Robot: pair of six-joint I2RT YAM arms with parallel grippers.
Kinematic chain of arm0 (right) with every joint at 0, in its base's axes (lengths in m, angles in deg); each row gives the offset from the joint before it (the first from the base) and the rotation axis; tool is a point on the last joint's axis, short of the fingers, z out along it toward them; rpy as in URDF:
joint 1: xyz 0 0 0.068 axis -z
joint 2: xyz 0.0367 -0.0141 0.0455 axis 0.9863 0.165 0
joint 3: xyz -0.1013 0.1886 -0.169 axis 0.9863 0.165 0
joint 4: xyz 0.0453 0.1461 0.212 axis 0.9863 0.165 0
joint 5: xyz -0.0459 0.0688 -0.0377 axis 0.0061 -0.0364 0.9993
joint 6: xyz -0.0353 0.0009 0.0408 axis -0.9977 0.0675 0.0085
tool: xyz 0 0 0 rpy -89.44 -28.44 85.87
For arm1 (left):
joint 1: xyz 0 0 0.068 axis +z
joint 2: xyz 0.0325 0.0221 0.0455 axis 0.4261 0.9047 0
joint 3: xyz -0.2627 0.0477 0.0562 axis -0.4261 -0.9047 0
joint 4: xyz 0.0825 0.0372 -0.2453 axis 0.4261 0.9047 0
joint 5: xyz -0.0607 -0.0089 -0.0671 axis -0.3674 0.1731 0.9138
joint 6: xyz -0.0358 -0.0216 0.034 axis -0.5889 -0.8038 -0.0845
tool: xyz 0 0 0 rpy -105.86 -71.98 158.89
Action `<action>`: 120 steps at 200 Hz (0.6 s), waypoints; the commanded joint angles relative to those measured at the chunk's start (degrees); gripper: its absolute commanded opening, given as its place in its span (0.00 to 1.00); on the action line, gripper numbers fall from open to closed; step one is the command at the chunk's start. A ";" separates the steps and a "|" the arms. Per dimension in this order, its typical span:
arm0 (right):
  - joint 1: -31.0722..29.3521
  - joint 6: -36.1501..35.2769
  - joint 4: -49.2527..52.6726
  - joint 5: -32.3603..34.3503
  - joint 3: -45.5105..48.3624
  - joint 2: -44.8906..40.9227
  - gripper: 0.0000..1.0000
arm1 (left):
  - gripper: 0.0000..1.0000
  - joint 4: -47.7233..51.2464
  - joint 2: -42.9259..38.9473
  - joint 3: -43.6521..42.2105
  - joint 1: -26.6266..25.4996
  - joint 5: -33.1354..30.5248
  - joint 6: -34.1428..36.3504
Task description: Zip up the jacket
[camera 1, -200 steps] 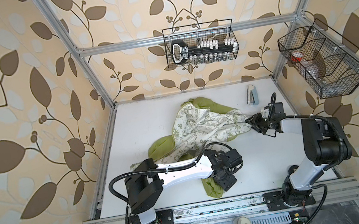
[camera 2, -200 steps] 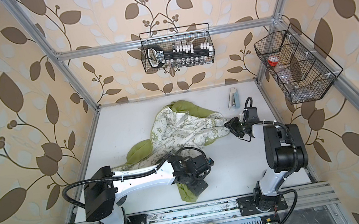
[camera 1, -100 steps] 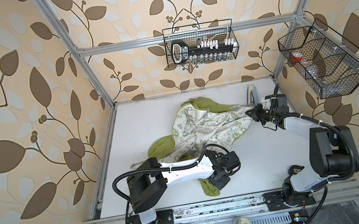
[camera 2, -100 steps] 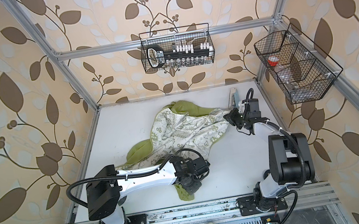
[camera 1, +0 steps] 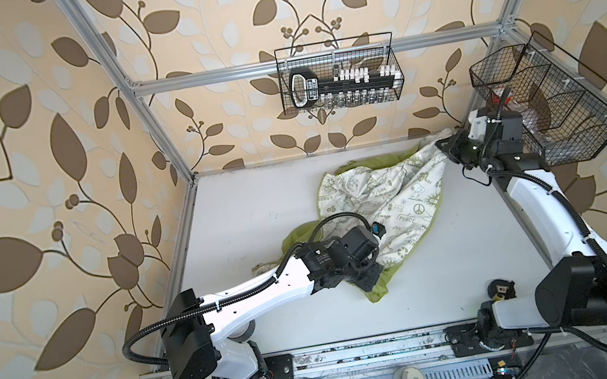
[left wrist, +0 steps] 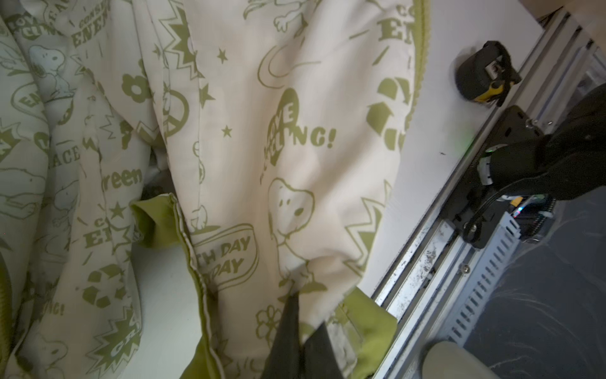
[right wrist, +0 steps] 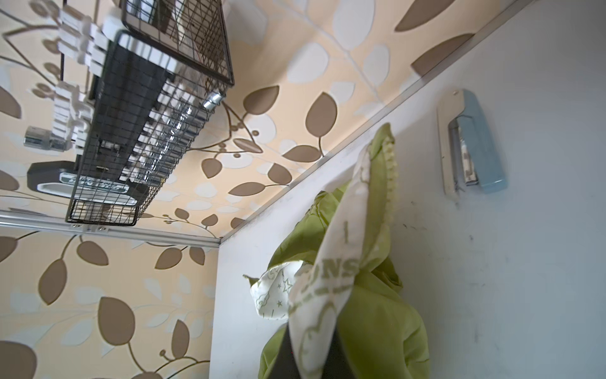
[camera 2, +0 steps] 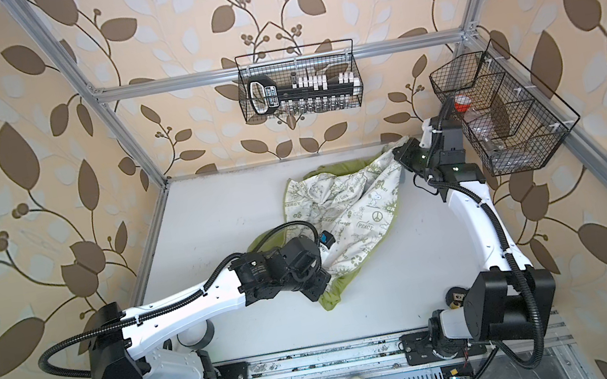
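- Jacket (camera 1: 378, 194) lies opened out on the white table (camera 1: 254, 207). Its cream printed lining faces up and its green outer cloth shows only along the edges. It reaches from the middle of the table toward the far right corner.
- Left tool (camera 1: 370, 283) is clamped tight on the jacket's near corner, where the lining meets the green hem. In the left wrist view its dark fingers (left wrist: 285, 344) pinch the cloth between them.
- Right tool (camera 1: 445, 145) is also fully closed, gripping a front edge of the jacket and holding it raised off the table by the far right corner.
- In the right wrist view a strip of lining runs out from between that tool's fingers (right wrist: 341, 367). A row of pale zipper teeth (right wrist: 390, 170) lines the lifted edge.
- The cloth spans between the two tools with loose folds in it.
- A light blue stapler (right wrist: 475, 147) lies on the table near the lifted edge, not touching it.
- A small black-and-yellow object (left wrist: 485, 75) sits by the front rail, apart from the jacket.
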 commanded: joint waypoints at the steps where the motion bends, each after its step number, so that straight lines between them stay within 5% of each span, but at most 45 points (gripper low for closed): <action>1: 0.11 -2.88 6.02 5.87 -8.15 1.90 0.00 | 0.00 -5.04 3.28 2.90 -0.03 7.12 -2.32; 50: -7.06 -4.39 10.64 13.00 -16.11 10.15 0.00 | 0.00 -14.85 2.03 -3.58 1.63 18.65 -8.14; 72: -13.20 -4.19 10.66 16.85 -18.38 16.26 0.00 | 0.08 -19.10 -0.77 -9.17 6.17 22.72 -11.72; 95: -18.96 -3.93 12.32 18.67 -24.29 25.01 0.01 | 0.38 -27.33 -7.46 -18.30 15.68 26.42 -17.51; 120: -23.54 -4.35 14.78 17.24 -32.87 33.83 0.32 | 0.62 -25.47 -12.67 -22.01 21.52 25.26 -17.41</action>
